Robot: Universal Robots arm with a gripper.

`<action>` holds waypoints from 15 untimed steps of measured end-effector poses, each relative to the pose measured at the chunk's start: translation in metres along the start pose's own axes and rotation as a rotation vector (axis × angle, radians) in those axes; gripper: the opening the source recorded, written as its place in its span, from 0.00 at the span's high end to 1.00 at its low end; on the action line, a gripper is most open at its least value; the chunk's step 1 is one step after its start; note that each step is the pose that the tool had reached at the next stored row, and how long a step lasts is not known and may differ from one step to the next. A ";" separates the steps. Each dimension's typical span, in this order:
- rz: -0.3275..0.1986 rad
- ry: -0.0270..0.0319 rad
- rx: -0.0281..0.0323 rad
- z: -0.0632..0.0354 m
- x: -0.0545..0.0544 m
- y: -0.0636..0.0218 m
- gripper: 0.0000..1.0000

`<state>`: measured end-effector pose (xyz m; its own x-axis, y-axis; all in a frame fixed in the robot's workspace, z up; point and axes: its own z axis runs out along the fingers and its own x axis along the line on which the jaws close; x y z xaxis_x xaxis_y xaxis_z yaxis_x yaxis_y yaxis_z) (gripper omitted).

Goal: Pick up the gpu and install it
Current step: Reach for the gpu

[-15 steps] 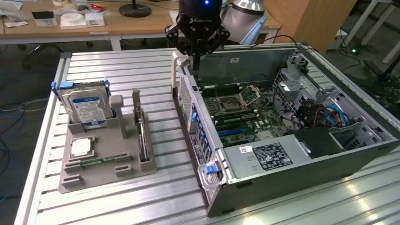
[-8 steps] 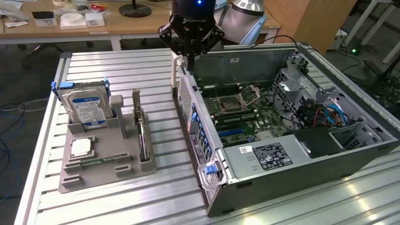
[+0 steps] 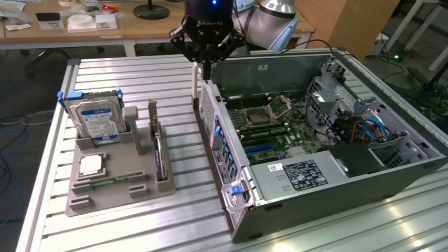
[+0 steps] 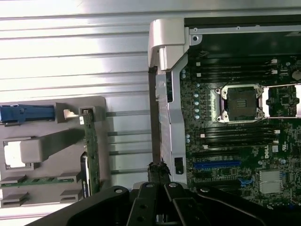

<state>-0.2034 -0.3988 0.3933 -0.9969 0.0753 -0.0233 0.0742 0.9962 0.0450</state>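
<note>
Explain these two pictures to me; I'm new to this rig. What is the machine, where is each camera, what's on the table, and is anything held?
One picture looks at the bench from outside; the other comes from a camera on the arm's wrist. The machine is a grey robot arm carrying a black end effector, fingers shut, with nothing visible between them. It hangs over the edge of the open dark metal computer case, which lies on the ribbed aluminium table with its green motherboard exposed. Beside the case sits a grey plastic holder. In it stand the blue-labelled silver hard drive and the gpu, a thin dark card with a green edge, upright in its slots; a small square silver processor chip lies flat. The gpu is not held.
</note>
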 end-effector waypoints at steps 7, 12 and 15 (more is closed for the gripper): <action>0.000 -0.0001 -0.0001 -0.0003 0.012 -0.0009 0.89; 0.000 0.0000 0.0000 -0.0005 0.021 -0.0016 0.89; 0.000 -0.0001 0.0000 -0.0006 0.026 -0.0019 0.89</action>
<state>-0.2290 -0.3989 0.3933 -0.9969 0.0753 -0.0233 0.0742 0.9962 0.0451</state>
